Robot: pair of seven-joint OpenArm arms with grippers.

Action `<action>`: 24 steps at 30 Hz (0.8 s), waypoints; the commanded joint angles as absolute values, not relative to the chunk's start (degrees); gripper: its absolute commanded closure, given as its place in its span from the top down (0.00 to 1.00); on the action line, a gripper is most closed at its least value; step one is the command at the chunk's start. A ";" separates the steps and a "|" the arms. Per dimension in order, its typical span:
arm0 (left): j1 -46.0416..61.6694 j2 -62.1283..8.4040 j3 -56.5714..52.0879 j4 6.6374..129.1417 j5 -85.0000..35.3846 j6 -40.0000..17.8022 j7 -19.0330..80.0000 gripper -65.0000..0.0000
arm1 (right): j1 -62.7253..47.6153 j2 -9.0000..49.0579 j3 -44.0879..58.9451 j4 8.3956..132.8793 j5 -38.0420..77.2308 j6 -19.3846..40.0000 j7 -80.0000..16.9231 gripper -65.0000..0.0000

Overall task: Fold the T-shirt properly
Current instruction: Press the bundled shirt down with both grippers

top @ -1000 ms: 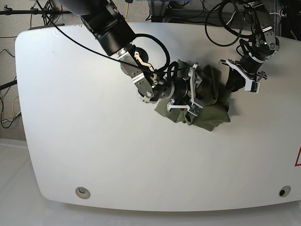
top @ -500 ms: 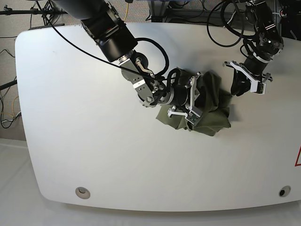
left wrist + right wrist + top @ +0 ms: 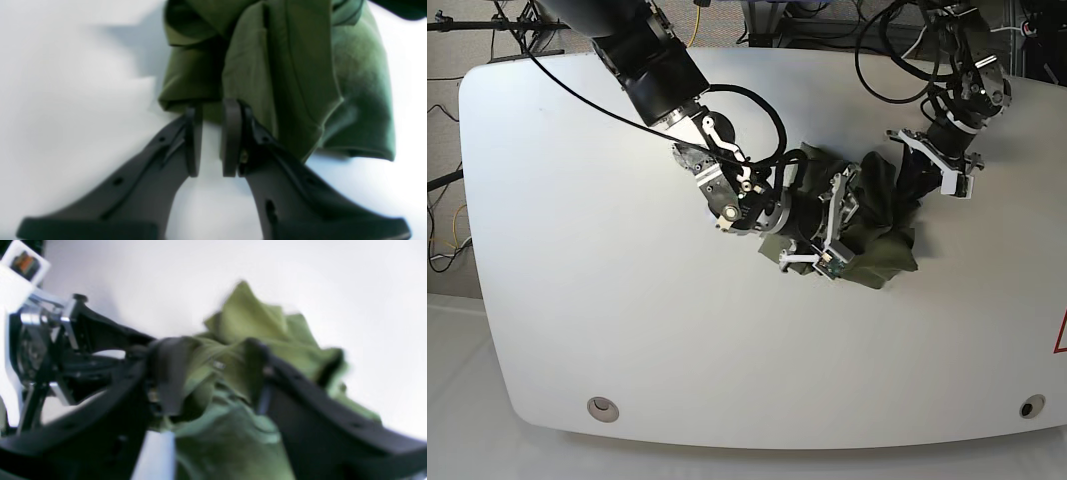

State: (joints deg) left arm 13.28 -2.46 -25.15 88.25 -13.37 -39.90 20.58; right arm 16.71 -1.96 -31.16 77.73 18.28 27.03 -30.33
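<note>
The olive-green T-shirt [image 3: 882, 245] lies crumpled in a heap right of the table's middle. My right gripper [image 3: 837, 228] reaches into the heap from the left. In the right wrist view this gripper [image 3: 213, 370] is open, its jaws wide apart astride bunched folds of the T-shirt [image 3: 253, 320]. My left gripper [image 3: 907, 188] comes in from the back right at the heap's upper right edge. The left wrist view shows it [image 3: 212, 106] open only a narrow gap, tips at a folded edge of the T-shirt [image 3: 300, 66], white table showing between the pads.
The white table [image 3: 607, 260] stretches wide to the left and front of the heap. Round holes sit near the front corners [image 3: 602, 408] [image 3: 1027, 407]. Cables and stands crowd the back edge [image 3: 897, 60]. A red mark [image 3: 1061, 335] is at the right edge.
The left gripper moved only a little and stayed at the heap's edge. The right arm shifted slightly and stayed in the heap, whose folds moved a little.
</note>
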 commanded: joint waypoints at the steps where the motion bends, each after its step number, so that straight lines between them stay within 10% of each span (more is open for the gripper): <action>1: 11.83 -3.05 -24.24 86.69 -13.85 -40.00 19.34 0.17 | 17.21 -0.44 -30.71 76.60 18.80 27.25 -28.28 0.48; 24: 12.06 -3.31 -20.66 86.96 -13.94 -40.00 18.20 0.17 | 16.08 6.20 -23.93 84.42 17.85 28.27 -34.37 0.48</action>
